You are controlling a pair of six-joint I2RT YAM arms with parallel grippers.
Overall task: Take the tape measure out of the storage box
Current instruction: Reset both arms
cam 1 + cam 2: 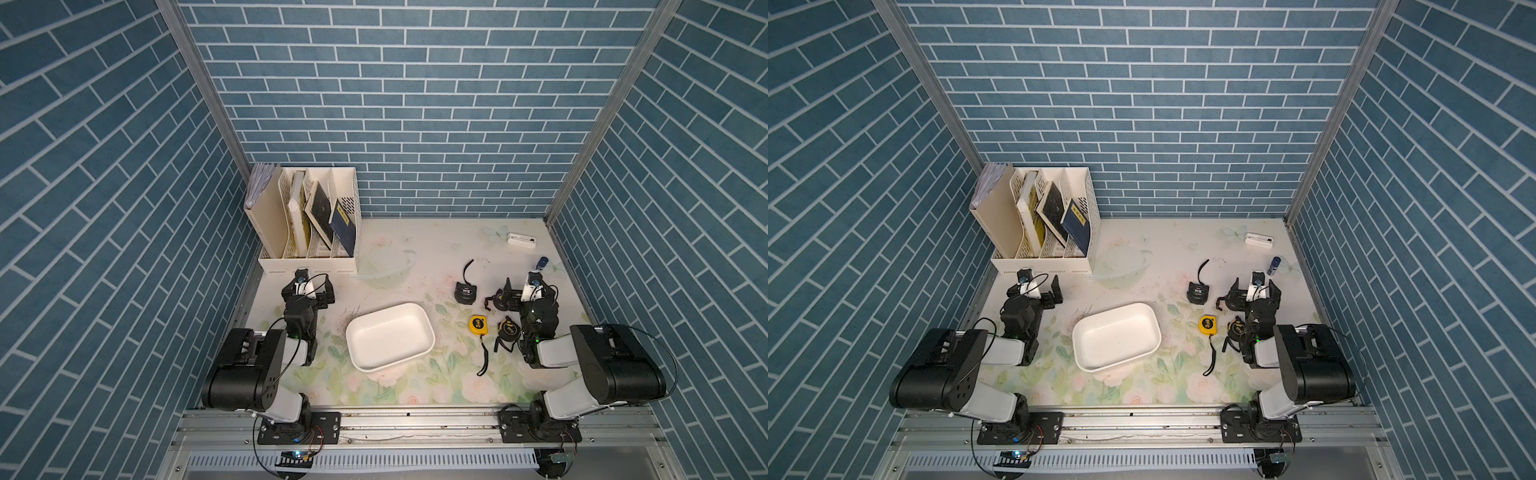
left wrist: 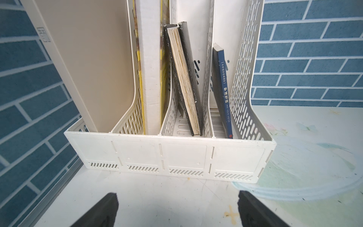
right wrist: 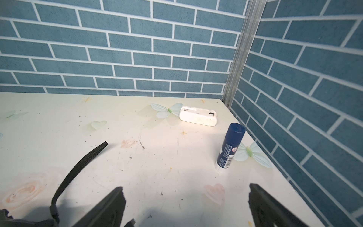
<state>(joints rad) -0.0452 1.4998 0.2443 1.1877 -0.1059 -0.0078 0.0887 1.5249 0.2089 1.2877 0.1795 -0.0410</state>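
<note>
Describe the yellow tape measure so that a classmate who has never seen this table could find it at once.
Start at the white storage box in the middle of the floral table. Just outside it, on its right, lies the yellow tape measure, its black strap trailing toward the robot. The black tape measure beside it is dark-cased; it alone is yellow.

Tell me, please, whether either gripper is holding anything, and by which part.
Nothing is held: the left gripper and right gripper both have open, empty jaws.
</note>
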